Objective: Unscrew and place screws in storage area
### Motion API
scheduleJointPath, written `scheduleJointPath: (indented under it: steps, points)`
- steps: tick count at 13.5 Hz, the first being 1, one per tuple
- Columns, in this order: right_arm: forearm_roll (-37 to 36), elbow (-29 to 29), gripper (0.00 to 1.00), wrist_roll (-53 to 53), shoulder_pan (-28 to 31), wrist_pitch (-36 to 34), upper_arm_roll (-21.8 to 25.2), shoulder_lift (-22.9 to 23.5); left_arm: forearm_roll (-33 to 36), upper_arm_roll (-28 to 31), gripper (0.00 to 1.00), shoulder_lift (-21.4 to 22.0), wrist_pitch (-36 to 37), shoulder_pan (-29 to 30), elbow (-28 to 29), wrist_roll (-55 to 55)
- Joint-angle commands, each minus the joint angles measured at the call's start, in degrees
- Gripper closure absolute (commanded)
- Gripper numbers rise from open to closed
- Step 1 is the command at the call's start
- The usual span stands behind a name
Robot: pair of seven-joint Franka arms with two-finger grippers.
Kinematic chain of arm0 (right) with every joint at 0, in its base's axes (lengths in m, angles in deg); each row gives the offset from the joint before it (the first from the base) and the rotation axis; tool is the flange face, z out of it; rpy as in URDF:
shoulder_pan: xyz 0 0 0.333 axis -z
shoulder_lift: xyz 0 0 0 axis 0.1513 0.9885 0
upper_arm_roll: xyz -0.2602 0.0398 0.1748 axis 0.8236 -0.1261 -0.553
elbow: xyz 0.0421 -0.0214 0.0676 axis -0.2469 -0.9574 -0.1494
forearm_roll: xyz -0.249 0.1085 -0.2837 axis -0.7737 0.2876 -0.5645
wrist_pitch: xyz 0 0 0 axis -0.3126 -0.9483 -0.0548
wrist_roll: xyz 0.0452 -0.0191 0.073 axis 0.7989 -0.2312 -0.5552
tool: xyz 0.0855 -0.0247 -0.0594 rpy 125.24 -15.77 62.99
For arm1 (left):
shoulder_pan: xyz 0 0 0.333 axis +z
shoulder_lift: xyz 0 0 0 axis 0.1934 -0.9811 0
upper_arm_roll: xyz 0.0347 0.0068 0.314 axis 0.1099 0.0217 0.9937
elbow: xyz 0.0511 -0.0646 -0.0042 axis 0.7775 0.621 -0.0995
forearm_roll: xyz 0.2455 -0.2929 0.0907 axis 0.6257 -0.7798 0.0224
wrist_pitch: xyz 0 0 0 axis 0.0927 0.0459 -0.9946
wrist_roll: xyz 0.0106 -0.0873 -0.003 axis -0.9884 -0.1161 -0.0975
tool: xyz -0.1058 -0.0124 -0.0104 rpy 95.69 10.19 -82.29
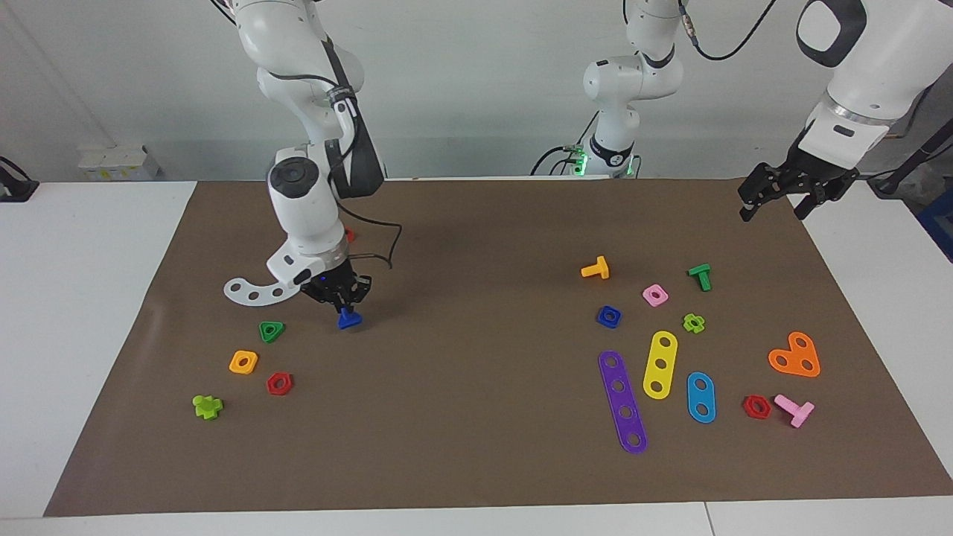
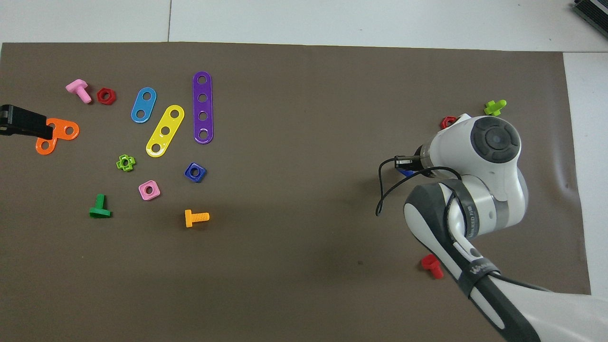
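From overhead, your right arm's wrist hid most of what mattered: only a sliver of the blue screw [image 2: 404, 172] showed past it, and the red hexagonal nut [image 2: 448, 122] peeked out at its edge. The facing camera told you more. There the right gripper [image 1: 344, 304] was low over the brown paper mat [image 1: 476, 417] toward the right arm's end of the table, its fingers closed on the stem of the blue screw [image 1: 348, 320], whose triangular head pointed down at the mat; whether the head touched the paper could not be made out. A white curved plate with holes [image 1: 252, 290] lay just beside the gripper, partly covered by the wrist. The green triangular nut [image 1: 272, 330] sat near the screw.

Your left gripper [image 1: 774, 201] waited in the air over the mat's edge at the left arm's end, fingers spread and holding nothing; overhead only its dark tip [image 2: 23, 124] entered the frame, cut off by the border, over the orange heart-shaped plate [image 2: 61, 133].

The mat covered most of a white table [image 1: 89, 298], with a pale wall past the arms' bases.
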Motion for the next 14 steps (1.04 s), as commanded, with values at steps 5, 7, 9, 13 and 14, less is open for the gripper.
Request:
scheduleJointPath:
  steps: [5, 7, 9, 13, 14]
  points:
    - [-1.04, -0.92, 1.00, -2.26, 5.35, 1.39, -0.87, 1.80, 1.16, 0.81, 0.00, 2.45, -0.78, 0.26, 2.66, -0.20]
    - [-0.95, -0.92, 0.84, -2.43, 5.43, 1.48, -0.87, 1.90, 1.16, 0.81, 0.00, 2.45, -0.78, 0.25, 2.66, -0.20]
    - [-0.60, -0.57, 0.03, -2.43, 5.35, 0.61, -0.87, 1.64, 1.16, 0.81, 0.00, 2.45, -0.78, 0.34, 2.66, -0.20]
    - [-0.51, 0.22, 0.02, -2.35, 5.35, -4.74, -0.87, -3.45, 1.16, 0.81, 0.00, 2.45, -0.78, 0.26, 2.66, -0.20]
    - [-0.51, 0.40, 0.01, -2.34, 5.35, -5.89, -0.87, -5.29, 1.16, 0.81, 0.00, 2.45, -0.78, 0.26, 2.66, -0.20]
